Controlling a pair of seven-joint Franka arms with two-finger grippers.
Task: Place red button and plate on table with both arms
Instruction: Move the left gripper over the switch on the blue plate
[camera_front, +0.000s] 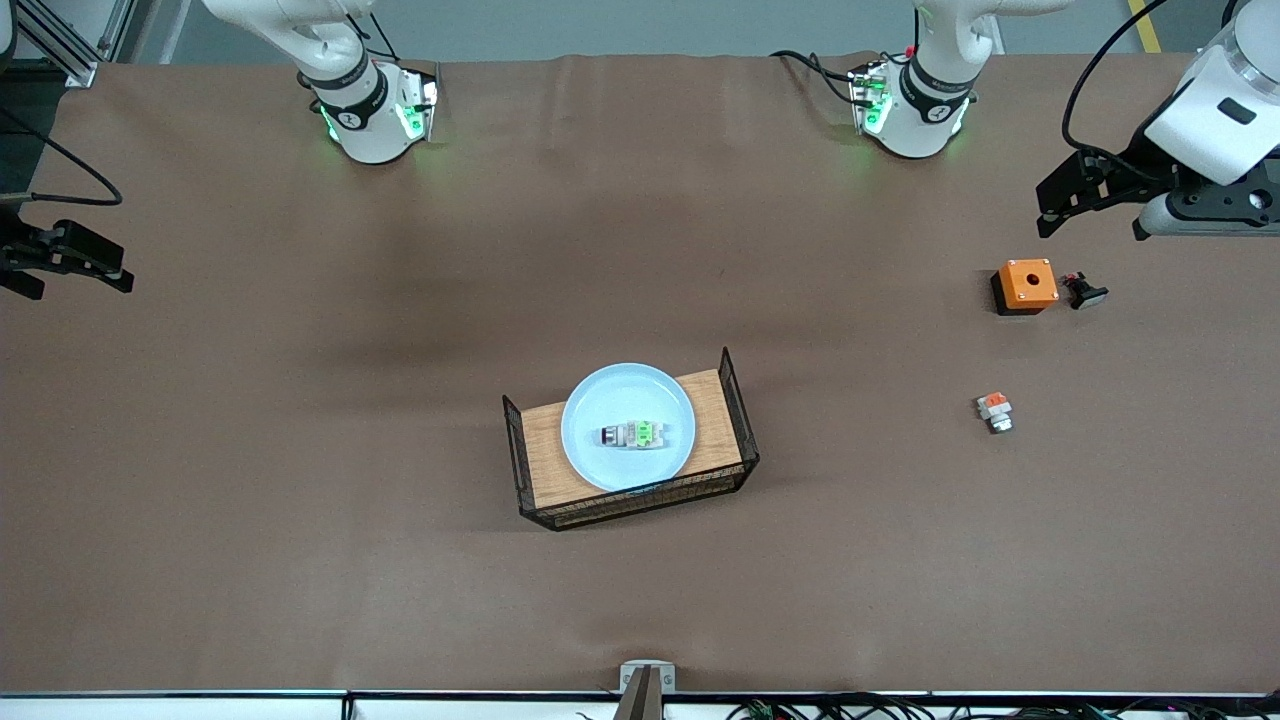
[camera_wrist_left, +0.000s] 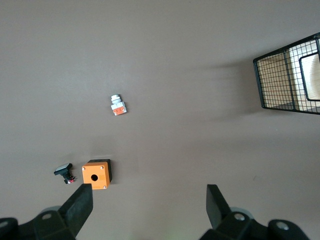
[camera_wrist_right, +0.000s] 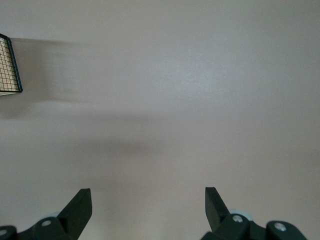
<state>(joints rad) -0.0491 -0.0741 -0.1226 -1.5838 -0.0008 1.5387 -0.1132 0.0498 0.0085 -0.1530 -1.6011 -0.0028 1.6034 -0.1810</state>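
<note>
Plain matte brown desk (camera_front: 300, 450); pale blue plate (camera_front: 600, 400) bearing a grey-white button (camera_front: 634, 435) with green top; wood-floored tray (camera_front: 540, 450) with black wire-grid ends; orange box (camera_front: 1026, 283) on black base; grey-white switch (camera_front: 994, 410), orange-red top; black grippers.

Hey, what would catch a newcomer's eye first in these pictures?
Mid-table, the pale blue plate sits in a wire-ended wooden tray, with the green-topped button lying on it. Toward the left arm's end, an orange box stands out. Both open hands, left hand and right hand, wait at the table's ends.
</note>
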